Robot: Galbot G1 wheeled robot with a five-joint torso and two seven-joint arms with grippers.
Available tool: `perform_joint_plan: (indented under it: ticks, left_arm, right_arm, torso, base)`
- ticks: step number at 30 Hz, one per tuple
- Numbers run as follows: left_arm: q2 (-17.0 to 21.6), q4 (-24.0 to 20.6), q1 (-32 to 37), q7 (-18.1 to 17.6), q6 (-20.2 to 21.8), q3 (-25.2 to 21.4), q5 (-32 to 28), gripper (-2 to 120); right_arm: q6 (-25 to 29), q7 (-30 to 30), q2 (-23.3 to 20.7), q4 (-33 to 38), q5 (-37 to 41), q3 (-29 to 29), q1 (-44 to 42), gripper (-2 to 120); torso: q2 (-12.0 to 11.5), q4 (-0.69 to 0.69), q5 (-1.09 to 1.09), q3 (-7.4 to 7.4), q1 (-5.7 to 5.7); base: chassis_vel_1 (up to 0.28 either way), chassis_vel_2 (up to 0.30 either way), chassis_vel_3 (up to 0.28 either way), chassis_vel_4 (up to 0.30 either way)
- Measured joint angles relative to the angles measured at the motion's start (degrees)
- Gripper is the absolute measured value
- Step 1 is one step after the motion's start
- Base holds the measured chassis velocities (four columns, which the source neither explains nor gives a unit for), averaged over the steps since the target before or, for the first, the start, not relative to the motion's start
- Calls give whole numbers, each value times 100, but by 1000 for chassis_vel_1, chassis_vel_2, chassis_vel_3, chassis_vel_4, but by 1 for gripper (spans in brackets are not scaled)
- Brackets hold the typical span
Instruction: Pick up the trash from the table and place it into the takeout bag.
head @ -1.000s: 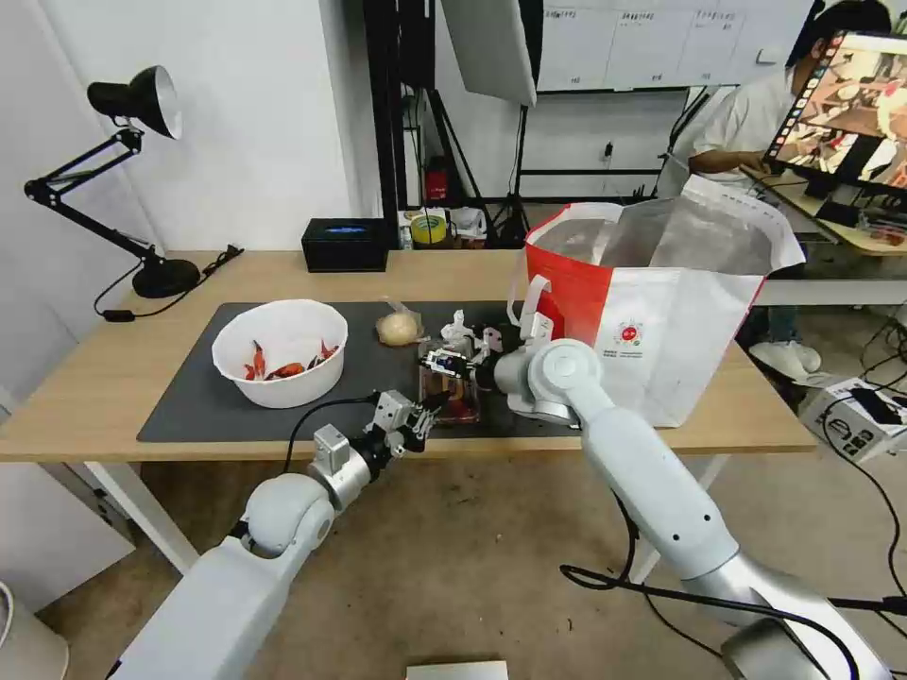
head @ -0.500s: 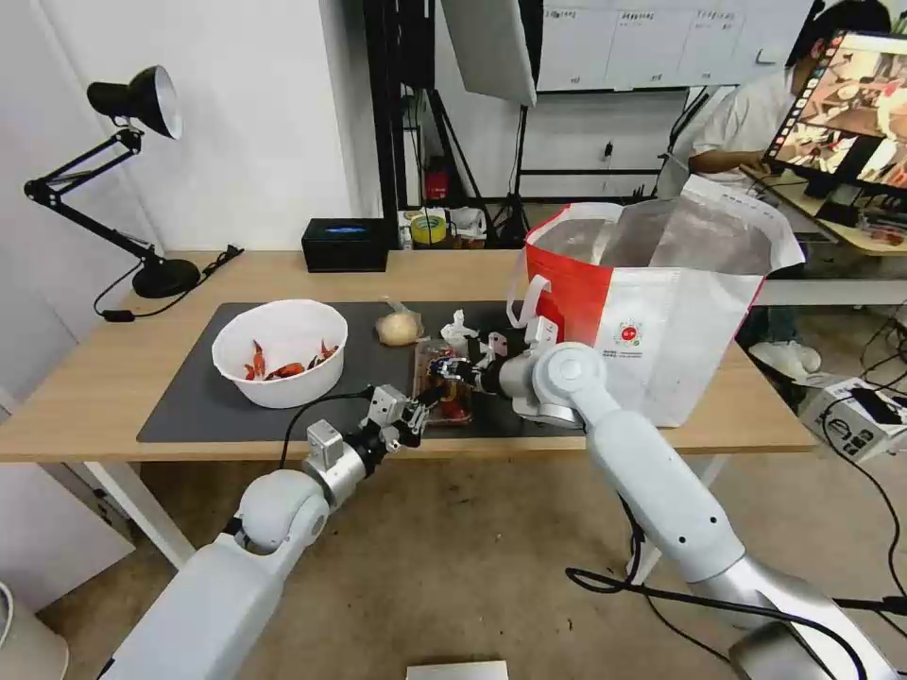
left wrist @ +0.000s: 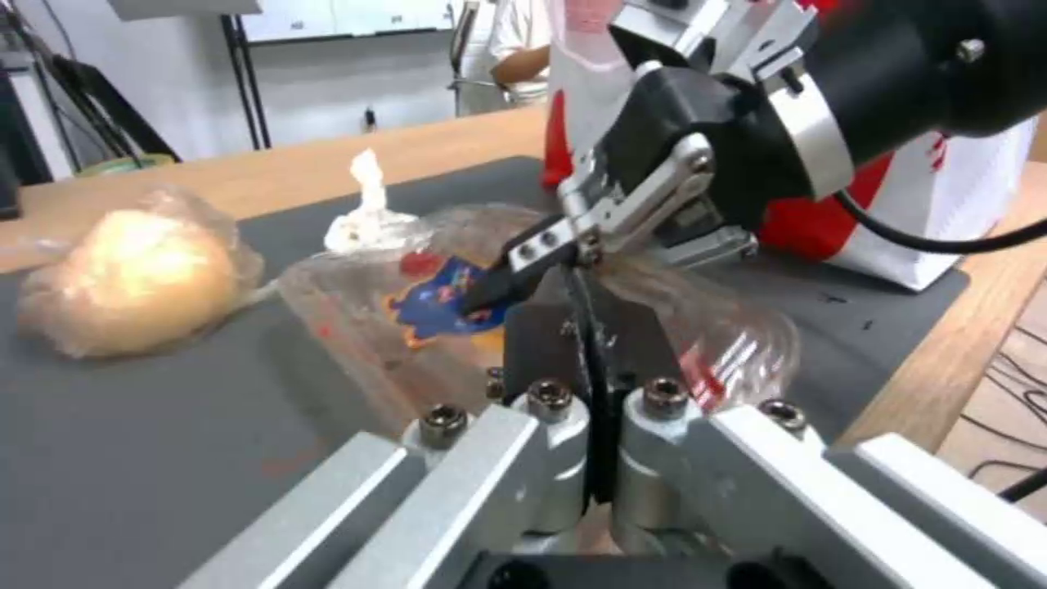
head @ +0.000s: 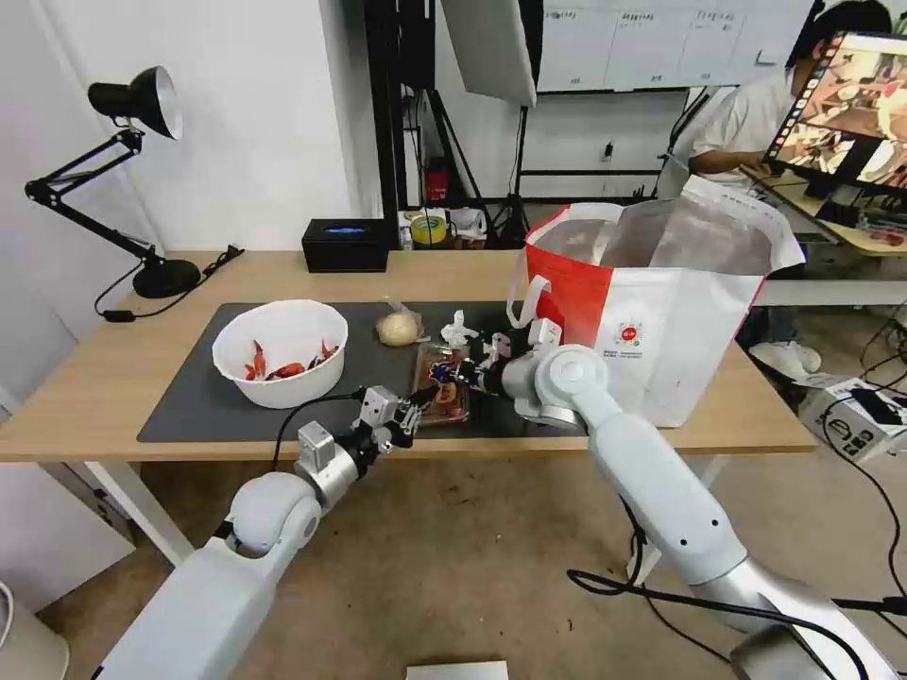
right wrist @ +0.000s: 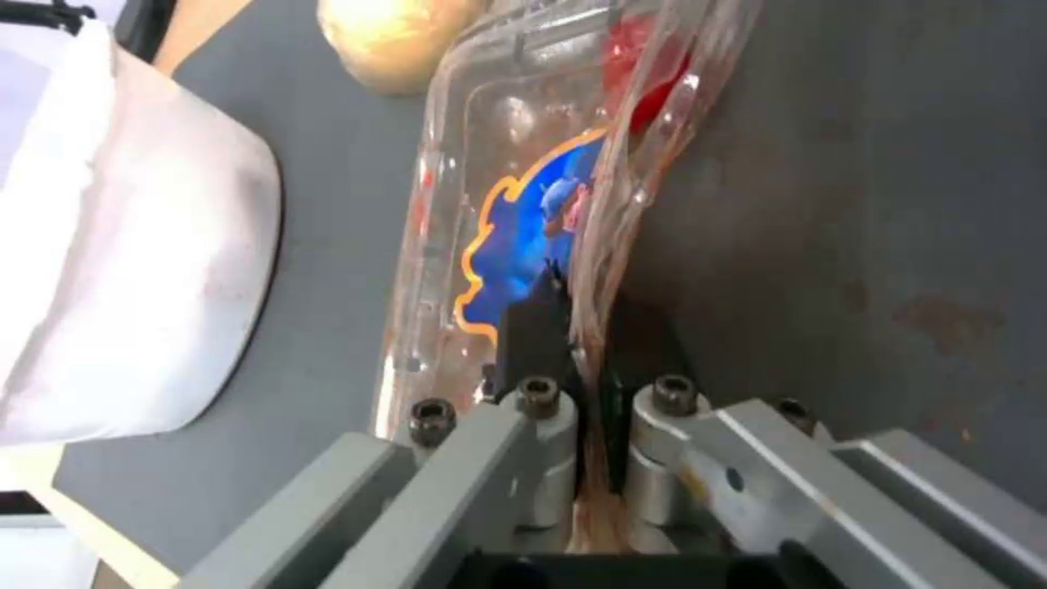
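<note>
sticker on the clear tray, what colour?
Blue with an orange outline, on the clear plastic tray pinched by the right gripper; clearest in the right wrist view.

Takeout bag (head: 661, 312) interior hidden, bowl (right wrist: 120, 245) fully in view

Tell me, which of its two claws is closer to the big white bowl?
Left. The left gripper is at the near edge of the mat, just right of the white bowl. The right gripper sits farther right, clamped on the clear tray.
</note>
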Motion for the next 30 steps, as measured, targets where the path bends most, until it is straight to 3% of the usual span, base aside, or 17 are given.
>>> perform_joint_plan:
  ticks: [13,17,22,23,25,30]
  left_arm:
    - [210,-374,591,4,-71,-792,-128,0]
    - [222,-638,1065,66,-95,-1268,-178,0]
    - [306,-818,1440,42,-109,-1476,-429,1]
    - [295,-846,1462,21,-107,-1475,-529,6]
    - [241,-915,1593,-29,-107,-1570,-598,12]
    - [-61,-1111,2153,-277,-135,-1947,-683,27]
  right_arm:
    - [1,-116,-32,56,-87,27,-69,0]
    - [-1,-254,-30,102,-88,76,-77,0]
    - [7,-389,-142,589,-104,463,-413,0]
    - [16,-415,-244,815,-155,612,-558,0]
    - [39,-495,-305,953,-206,674,-622,0]
    - [215,-970,-424,1221,-506,696,-676,0]
  torso:
    - [0,0,0,0,0]
    - [0,0,0,0,0]
    - [0,4,3,-1,0]
    - [0,-7,-1,0,0]
    - [0,-10,0,-1,0]
    - [0,1,2,0,0]
  base:
    - [0,0,0,0]
    - [0,0,0,0]
    - [0,0,0,0]
    - [0,0,0,0]
    - [0,0,0,0]
    - [0,0,0,0]
